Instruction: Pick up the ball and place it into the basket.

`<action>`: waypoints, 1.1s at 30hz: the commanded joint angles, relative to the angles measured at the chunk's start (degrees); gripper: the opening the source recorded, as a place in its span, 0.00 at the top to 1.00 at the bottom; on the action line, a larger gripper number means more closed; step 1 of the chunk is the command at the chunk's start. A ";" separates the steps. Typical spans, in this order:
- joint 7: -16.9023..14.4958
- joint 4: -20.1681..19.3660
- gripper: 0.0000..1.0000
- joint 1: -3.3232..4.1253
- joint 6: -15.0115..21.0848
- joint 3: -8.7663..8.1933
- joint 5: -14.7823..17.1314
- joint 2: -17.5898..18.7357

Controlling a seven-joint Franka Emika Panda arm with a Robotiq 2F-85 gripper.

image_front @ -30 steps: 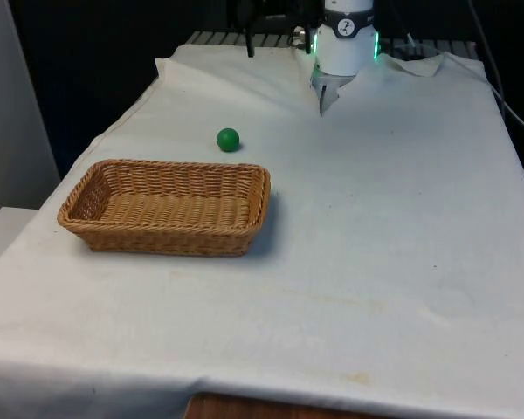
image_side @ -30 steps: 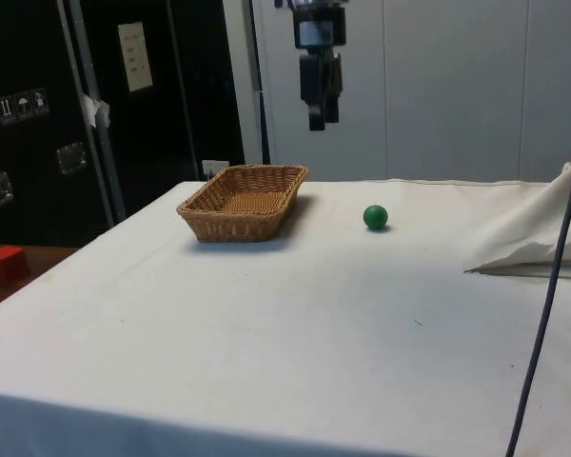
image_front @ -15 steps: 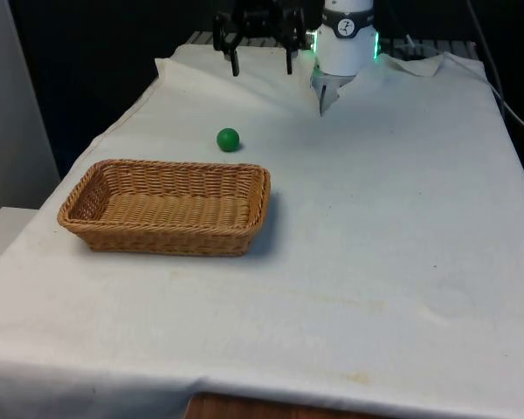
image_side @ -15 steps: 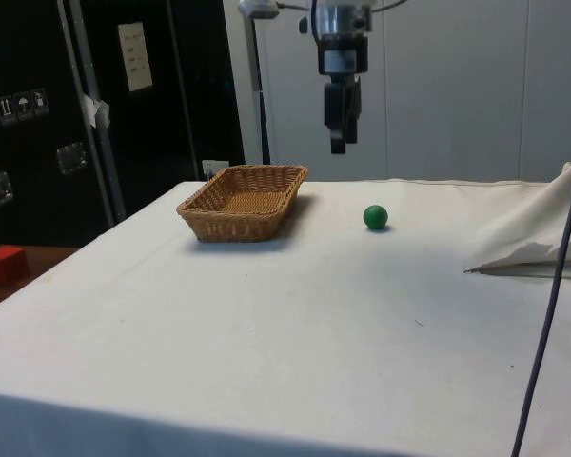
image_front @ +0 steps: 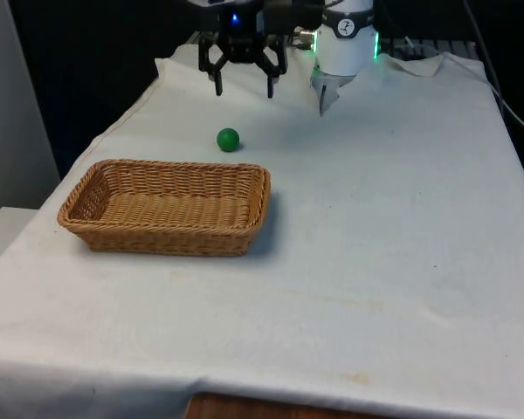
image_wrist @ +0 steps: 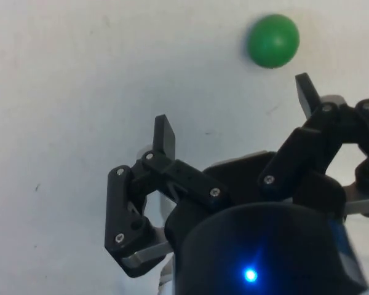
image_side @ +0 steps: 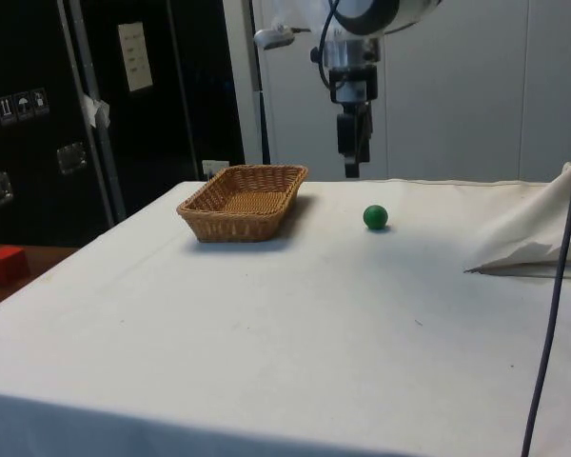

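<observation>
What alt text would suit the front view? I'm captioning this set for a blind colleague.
An open black gripper hangs above a white-clothed table, just beyond a small green ball lying on the cloth. Nearer the camera, an empty wicker basket sits apart from the ball, toward the front view's left.

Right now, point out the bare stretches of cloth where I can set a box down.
Most of the white cloth is bare: the whole stretch on the front view's right of the basket, and the near strip in front of it. It is tight only at the far end, where the open gripper hangs above the ball, just behind the basket.
</observation>
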 commanded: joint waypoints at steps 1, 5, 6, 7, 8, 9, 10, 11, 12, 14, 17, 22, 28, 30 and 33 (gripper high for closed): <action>-1.03 -0.63 0.00 -0.11 1.38 -0.11 0.86 0.46; -1.66 -1.09 0.00 -0.17 2.69 -0.29 1.38 1.60; -1.89 -1.32 0.00 -0.17 3.27 -0.29 1.66 2.06; -2.46 -1.72 0.00 -0.17 4.24 -0.34 2.35 2.81; -2.69 -1.89 0.00 -0.17 4.81 -0.29 2.69 3.21; -2.92 -2.12 0.00 -0.17 5.44 -0.23 3.15 3.67; -3.15 -2.29 0.00 -0.17 6.02 -0.11 3.55 4.07; -3.38 -2.46 0.00 -0.17 6.53 -0.06 3.90 4.47; -2.69 -2.01 0.00 0.00 5.67 -0.46 2.98 4.81; -3.84 -2.86 0.00 -0.17 7.68 0.17 4.70 5.39; -4.30 -3.38 0.00 -0.29 9.63 0.69 5.84 6.99; -4.76 -3.78 0.00 -0.40 11.29 1.20 6.99 8.37; -5.96 -4.13 0.00 -0.63 13.75 2.35 9.57 10.31; -6.36 -4.24 0.00 -0.69 14.44 2.69 10.31 10.83; -6.70 -4.30 0.00 -0.74 15.13 2.98 10.89 11.34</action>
